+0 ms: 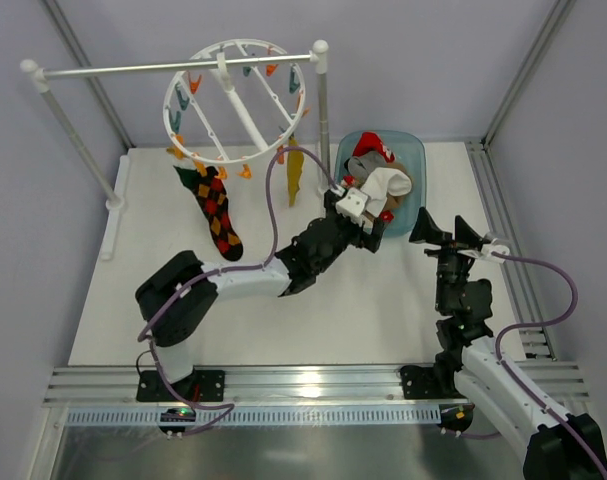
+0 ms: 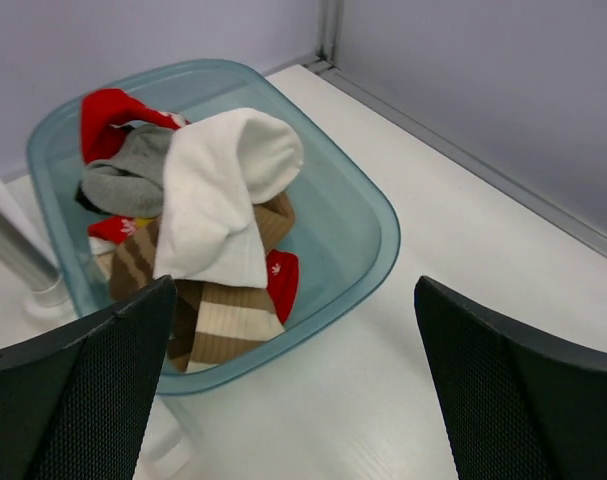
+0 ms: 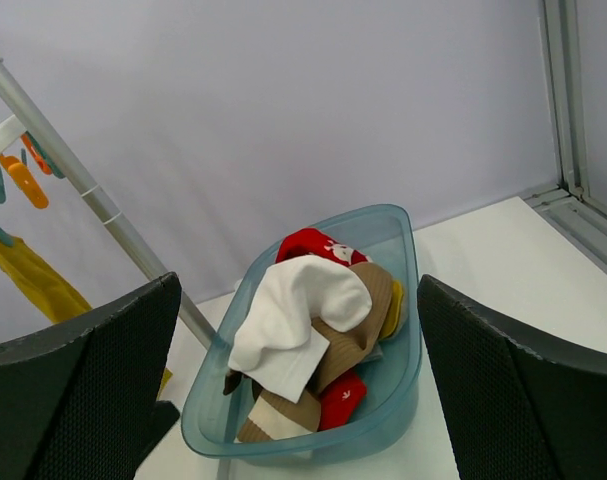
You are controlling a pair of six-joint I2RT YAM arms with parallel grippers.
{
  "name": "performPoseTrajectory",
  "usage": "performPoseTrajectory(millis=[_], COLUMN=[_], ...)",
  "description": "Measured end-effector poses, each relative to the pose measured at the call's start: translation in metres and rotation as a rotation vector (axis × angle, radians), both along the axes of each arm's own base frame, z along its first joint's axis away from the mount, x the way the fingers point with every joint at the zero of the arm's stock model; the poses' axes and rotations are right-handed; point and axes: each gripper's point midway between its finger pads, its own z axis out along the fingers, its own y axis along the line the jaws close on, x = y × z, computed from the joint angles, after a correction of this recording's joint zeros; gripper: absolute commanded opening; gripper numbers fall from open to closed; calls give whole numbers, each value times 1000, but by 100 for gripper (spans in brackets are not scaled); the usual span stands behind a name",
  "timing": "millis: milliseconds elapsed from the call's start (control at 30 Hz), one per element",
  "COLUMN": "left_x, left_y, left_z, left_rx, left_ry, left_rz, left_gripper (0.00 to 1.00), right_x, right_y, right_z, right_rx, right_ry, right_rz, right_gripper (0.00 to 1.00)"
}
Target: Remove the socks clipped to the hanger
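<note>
Left fingers (image 2: 83, 400) are spread wide and grip nothing; from above they sit over the 8 o'clock rim of a teal basin (image 1: 415, 152), and their own camera looks down into it. Right fingers (image 1: 425, 228) are likewise parted and empty, held off the basin's 4 o'clock side and pointing toward it. The basin stands at about 1 o'clock on the white bench (image 1: 283, 335) and holds a heap of loose socks. A white sock (image 2: 223, 190) lies folded on top, a brown-and-tan striped sock (image 2: 223, 325) shows beneath it toward the near wall, and a red sock (image 2: 108, 115) and a grey sock (image 2: 123, 180) sit at the far end. The round white hanger (image 1: 238, 100) hangs tilted from a white rail (image 1: 133, 69) at the bench's 11 o'clock, well apart from both arms. 2 socks remain clipped to it. An argyle sock (image 1: 215, 212) hangs from its 7 o'clock rim with its toe down near the bench. A yellow sock (image 1: 295, 176) hangs from its 4 o'clock rim, just beside the rail's right post. Orange and teal clips (image 3: 23, 180) line the rim; most of them hold nothing.
</note>
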Motion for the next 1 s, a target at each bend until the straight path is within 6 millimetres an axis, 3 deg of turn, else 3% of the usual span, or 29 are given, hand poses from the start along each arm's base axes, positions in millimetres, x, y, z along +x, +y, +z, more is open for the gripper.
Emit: performPoseTrajectory(millis=[67, 167, 300, 400, 467, 733, 1000], left_x=[-4, 11, 33, 47, 56, 84, 117], left_y=[17, 61, 117, 146, 161, 181, 185], left_z=[11, 7, -36, -68, -77, -74, -98], left_rx=[-7, 6, 103, 176, 191, 112, 60], left_ry=[-28, -51, -35, -4, 3, 9, 42], left_rz=[77, 258, 451, 531, 569, 610, 559], left_gripper=[100, 100, 100, 100, 99, 100, 100], right_x=[0, 0, 0, 1, 1, 1, 2], right_y=[2, 5, 12, 16, 17, 21, 23], right_z=[0, 2, 4, 4, 4, 5, 4], right_rx=[-1, 0, 6, 2, 0, -7, -12], right_ry=[-2, -9, -20, -21, -20, -23, -21], right_rz=[10, 29, 65, 86, 94, 112, 122], right_gripper=[100, 100, 100, 100, 100, 100, 100])
